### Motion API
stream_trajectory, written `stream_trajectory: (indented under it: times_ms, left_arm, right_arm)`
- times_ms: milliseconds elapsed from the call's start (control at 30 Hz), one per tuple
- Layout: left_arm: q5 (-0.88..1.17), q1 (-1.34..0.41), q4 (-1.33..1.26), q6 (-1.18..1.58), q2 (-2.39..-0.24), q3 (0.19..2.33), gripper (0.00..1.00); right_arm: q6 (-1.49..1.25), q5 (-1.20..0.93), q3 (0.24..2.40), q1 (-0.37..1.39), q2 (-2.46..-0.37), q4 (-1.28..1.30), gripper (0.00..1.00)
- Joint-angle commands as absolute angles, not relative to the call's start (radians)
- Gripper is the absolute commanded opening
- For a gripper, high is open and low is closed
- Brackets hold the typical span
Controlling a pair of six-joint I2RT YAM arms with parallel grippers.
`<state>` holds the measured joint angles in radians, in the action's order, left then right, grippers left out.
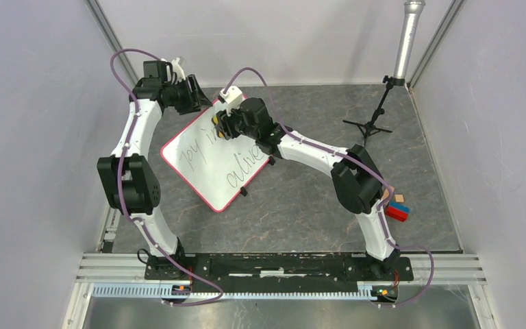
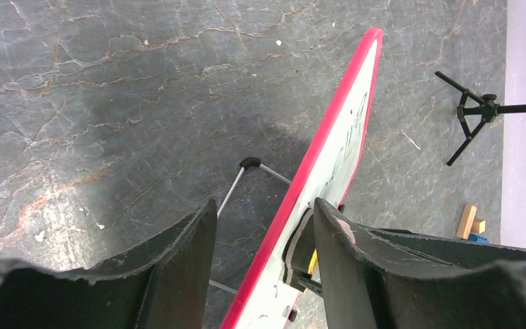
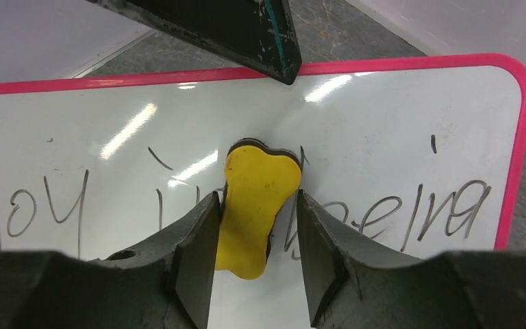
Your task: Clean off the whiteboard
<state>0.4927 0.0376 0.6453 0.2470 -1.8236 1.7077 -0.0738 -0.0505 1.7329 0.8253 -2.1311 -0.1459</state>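
Note:
The whiteboard (image 1: pixel 205 171) stands tilted on the grey floor, white with a red rim and dark handwriting. My right gripper (image 1: pixel 222 123) is part open around a yellow bone-shaped eraser (image 3: pixel 260 199) on the board face (image 3: pixel 383 123), mid-line in the writing; the patch around it is wiped. My left gripper (image 1: pixel 195 96) is at the board's top edge, partway along. In the left wrist view its open fingers (image 2: pixel 266 212) straddle the red edge (image 2: pixel 346 144), with the eraser's felt (image 2: pixel 300 240) just inside the right finger. A left finger (image 3: pixel 246 27) shows above the board's top edge.
A thin wire leg (image 2: pixel 246 168) props the board from behind. A small black tripod (image 1: pixel 370 123) and a metal pole (image 1: pixel 409 34) stand at the back right. Coloured blocks (image 1: pixel 398 209) lie by the right arm. Walls close in on the left, right and back.

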Motion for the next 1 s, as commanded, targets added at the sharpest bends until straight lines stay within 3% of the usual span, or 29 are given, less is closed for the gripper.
stream_trajectory:
  times_ms: [0,267,433,633,800,967]
  left_arm:
    - [0.54,0.037,0.607,0.263,-1.821,1.701,0.59]
    - [0.583,0.037,0.596,0.253,-1.839,1.7,0.47]
    - [0.587,0.038,0.597,0.247,-1.845,1.697,0.46]
    - [0.604,0.036,0.596,0.253,-1.857,1.7,0.41]
    - [0.606,0.034,0.597,0.25,-1.855,1.698,0.34]
    - [0.607,0.031,0.597,0.247,-1.859,1.697,0.29]
  right_arm:
    - [-0.086,-0.042,1.79,0.836,-2.172,-0.196,0.49]
    - [-0.087,-0.035,1.788,0.845,-2.174,-0.202,0.45]
    - [-0.09,-0.026,1.758,0.847,-2.165,-0.227,0.45]
    - [-0.091,-0.026,1.733,0.847,-2.155,-0.239,0.53]
    - [-0.089,-0.006,1.716,0.847,-2.15,-0.247,0.42]
    - [-0.095,0.077,1.691,0.848,-2.14,-0.258,0.38]
